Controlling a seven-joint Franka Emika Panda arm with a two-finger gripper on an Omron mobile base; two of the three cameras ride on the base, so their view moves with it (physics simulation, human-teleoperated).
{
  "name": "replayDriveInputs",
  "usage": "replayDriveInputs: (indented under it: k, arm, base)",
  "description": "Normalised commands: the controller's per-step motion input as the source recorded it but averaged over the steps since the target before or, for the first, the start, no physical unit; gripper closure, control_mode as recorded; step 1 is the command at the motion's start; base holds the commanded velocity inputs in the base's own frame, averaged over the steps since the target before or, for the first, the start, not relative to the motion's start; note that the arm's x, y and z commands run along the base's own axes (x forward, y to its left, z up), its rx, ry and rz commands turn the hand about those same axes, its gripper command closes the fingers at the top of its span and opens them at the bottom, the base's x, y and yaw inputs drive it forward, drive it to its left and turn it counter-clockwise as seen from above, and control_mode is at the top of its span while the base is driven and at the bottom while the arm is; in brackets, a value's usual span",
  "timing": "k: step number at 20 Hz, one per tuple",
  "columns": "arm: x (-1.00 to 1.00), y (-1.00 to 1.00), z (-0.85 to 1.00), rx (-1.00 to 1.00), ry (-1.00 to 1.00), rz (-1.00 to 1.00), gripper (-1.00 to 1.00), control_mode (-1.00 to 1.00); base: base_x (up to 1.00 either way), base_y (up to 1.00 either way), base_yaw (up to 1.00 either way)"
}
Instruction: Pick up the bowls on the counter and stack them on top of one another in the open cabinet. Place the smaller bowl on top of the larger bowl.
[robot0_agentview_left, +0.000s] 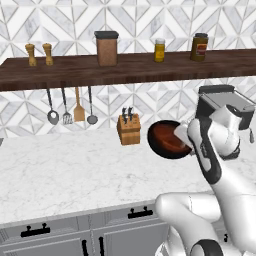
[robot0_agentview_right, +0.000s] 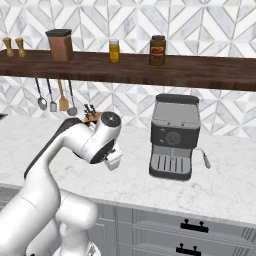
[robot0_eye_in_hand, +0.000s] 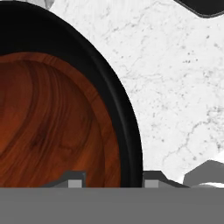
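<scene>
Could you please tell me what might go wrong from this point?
The gripper pinches the bowl by its rim alone, and the bowl hangs steeply tilted, so it could slip or swing. The knife block stands close beside it in the left base view; a sideways swing might knock it.

wall: white-grey chevron tile (robot0_agentview_left: 150, 20) | dark wooden shelf (robot0_agentview_left: 125, 70) | grey drawers (robot0_agentview_right: 200, 235), black handles

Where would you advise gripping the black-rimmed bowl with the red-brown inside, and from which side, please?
Take the bowl by its thin black rim, one finger inside and one outside, coming from the open side; the bowl looks too wide to span. The gripper straddles the rim so, the bowl tilted above the counter.
</scene>
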Motion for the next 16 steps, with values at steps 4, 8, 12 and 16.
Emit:
replayDriveInputs:
  k: [4,8,12,16]
  arm:
    - [-0.47,-0.21,0.88,0.0,0.0,-0.26,1.0,-1.0]
    - [-0.46,-0.16,0.78,0.0,-0.01,-0.33,1.0,-1.0]
    - [-0.24,-0.12,0.74,-0.01,-0.13,-0.44,1.0,-1.0]
    - [-0.13,-0.21,0.71,0.0,-0.08,-0.54,1.0,-1.0]
  base:
    - [0.0,0.0,0.0]
    - [0.0,0.0,0.0]
    - [0.0,0.0,0.0]
    - [0.0,0.0,0.0]
